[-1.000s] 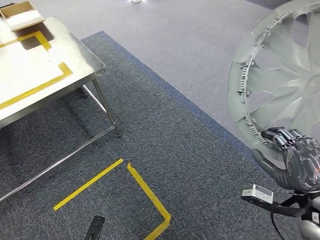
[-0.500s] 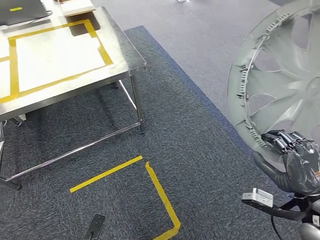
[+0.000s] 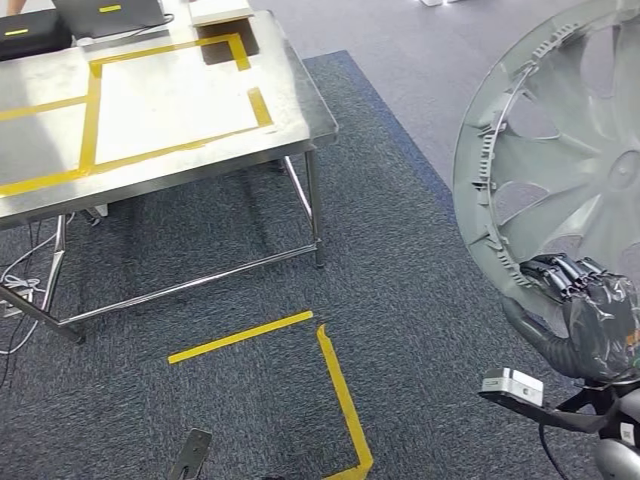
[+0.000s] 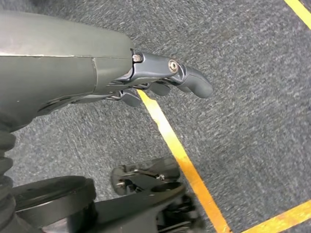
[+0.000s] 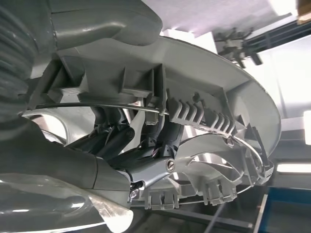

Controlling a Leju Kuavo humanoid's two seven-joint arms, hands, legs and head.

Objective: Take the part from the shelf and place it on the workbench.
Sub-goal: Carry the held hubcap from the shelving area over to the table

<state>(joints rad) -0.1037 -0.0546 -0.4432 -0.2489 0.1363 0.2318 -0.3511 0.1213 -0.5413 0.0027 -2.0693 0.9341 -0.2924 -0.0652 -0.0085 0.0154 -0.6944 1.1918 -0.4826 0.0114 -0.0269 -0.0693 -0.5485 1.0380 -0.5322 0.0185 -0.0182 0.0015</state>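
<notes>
The part is a large silver-grey wheel cover (image 3: 558, 160) with spokes and a ribbed rim, held upright at the right of the head view. My right hand (image 3: 596, 315), wrapped in clear plastic, grips its lower rim. In the right wrist view the dark fingers (image 5: 146, 145) hook inside the wheel cover (image 5: 227, 92) rim. The steel workbench (image 3: 45, 160) with yellow tape outlines stands at the upper left, well apart from the cover. My left hand (image 4: 161, 77) hangs over the carpet with its fingers stretched out, holding nothing.
Yellow tape (image 3: 340, 390) marks a corner on the dark carpet in front of the bench. A dark laptop (image 3: 106, 12) and a cardboard box (image 3: 219, 10) sit on the bench's far edge. Cables (image 3: 15, 270) lie under its left end. Lighter grey floor lies beyond the carpet.
The camera has turned: the workbench and floor tape have slid rightward in the picture and more of the bench shows. The wheel cover stays in my right hand's grip.
</notes>
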